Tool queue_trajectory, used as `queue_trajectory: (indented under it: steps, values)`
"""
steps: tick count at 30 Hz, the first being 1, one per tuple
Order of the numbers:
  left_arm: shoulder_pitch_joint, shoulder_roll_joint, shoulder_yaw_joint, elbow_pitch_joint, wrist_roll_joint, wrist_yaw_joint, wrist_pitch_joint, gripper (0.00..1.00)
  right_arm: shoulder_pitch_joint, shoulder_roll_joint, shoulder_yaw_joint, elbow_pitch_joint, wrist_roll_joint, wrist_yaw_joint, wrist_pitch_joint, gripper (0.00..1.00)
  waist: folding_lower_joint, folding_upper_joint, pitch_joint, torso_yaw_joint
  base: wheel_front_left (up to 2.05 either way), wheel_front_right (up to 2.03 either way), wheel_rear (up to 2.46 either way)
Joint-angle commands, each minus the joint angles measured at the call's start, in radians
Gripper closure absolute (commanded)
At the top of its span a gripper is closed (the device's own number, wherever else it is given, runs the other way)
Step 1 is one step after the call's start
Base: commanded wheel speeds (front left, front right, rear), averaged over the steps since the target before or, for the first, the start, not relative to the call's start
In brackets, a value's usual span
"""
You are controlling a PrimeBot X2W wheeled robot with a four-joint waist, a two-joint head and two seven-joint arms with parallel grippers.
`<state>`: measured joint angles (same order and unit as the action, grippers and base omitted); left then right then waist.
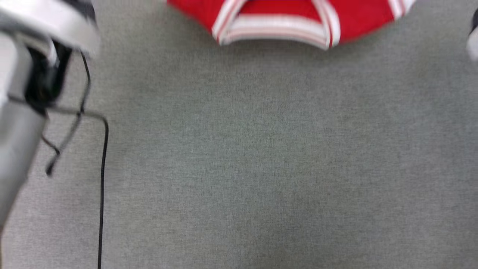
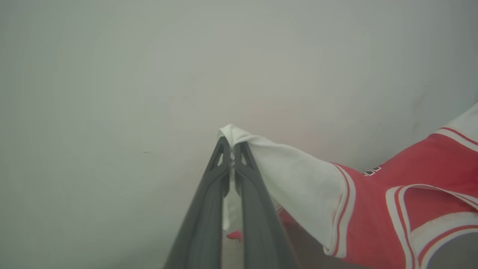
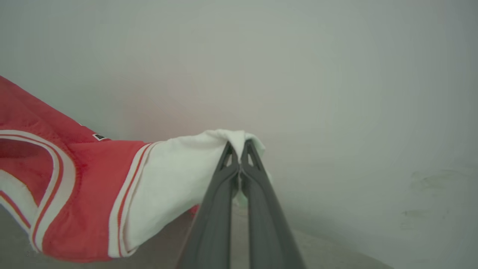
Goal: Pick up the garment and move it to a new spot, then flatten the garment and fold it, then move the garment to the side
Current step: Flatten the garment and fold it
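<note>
Garment: soft matt knit cloth; sleeve same cloth, faintly fuzzy. Trim: matt cloth too. Fingers: smooth, matt, plastic by look. Surface: matt, fine woven or felted grain. Cable: smooth. Arm casing: smooth, slight sheen; material unclear

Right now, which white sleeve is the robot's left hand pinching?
The white sleeve bunched in the left hand, with the red shirt stretching off to its right. The other sleeve is pinched by the right hand.
</note>
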<state>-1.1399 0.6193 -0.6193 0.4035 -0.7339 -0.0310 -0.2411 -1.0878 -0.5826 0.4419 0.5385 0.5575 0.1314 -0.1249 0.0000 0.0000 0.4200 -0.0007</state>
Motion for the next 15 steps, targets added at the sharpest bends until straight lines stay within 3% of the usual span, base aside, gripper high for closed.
queue_trajectory:
  steps: [1, 15]
  values:
    - [0.060, 0.006, 0.004, -0.027, -0.014, 0.018, -0.008, 1.00, 0.048, -0.005, 0.002, -0.019, 0.004, -0.002, -0.011, 1.00, 0.0000, 0.0000, -0.045, 0.000, 0.00, 0.00, 0.00]
    - [0.694, 0.124, -0.002, -0.292, -0.106, 0.200, -0.019, 1.00, 0.628, 0.026, -0.115, -0.223, -0.019, -0.002, 0.042, 1.00, 0.0000, 0.0000, -0.246, -0.024, 0.00, 0.00, 0.00]
